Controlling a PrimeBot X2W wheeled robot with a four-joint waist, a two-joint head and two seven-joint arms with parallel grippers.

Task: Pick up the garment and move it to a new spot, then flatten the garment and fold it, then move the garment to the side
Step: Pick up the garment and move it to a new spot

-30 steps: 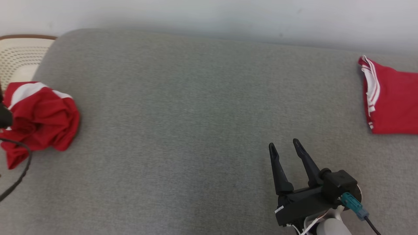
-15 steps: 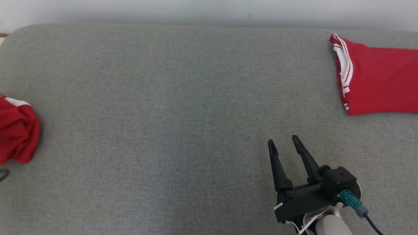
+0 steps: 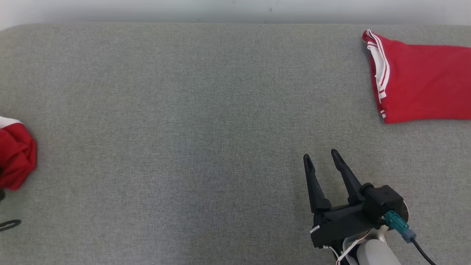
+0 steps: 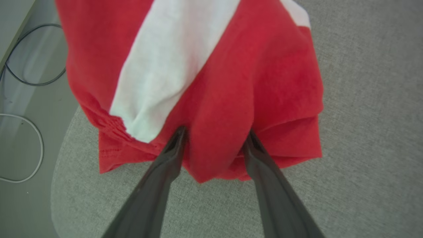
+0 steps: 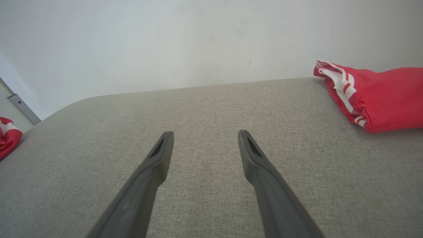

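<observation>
The garment [image 3: 14, 154] is a crumpled red cloth with a white band, lying at the left end of the grey padded surface [image 3: 184, 129]. In the left wrist view the garment [image 4: 214, 82] is seen close up. My left gripper [image 4: 216, 132] is pushed into its near edge, fingers spread wide with a red fold bulging between them and their tips buried in cloth. My right gripper [image 3: 320, 156] hovers open and empty over the surface's lower right. In the right wrist view the right gripper [image 5: 205, 134] points toward the back wall, with the garment [image 5: 8, 135] at far left.
A second red garment with white stripes [image 3: 423, 84] lies folded flat at the back right corner, also seen as a folded garment [image 5: 380, 96] from the right wrist. Beyond the surface's rounded left edge, a dark cable [image 4: 33, 76] and a white cable [image 4: 33, 148] lie on the floor.
The head camera has swung right, so the crumpled garment now sits at the view's left edge and the folded one shows more fully. The right gripper has moved a little sideways and down.
</observation>
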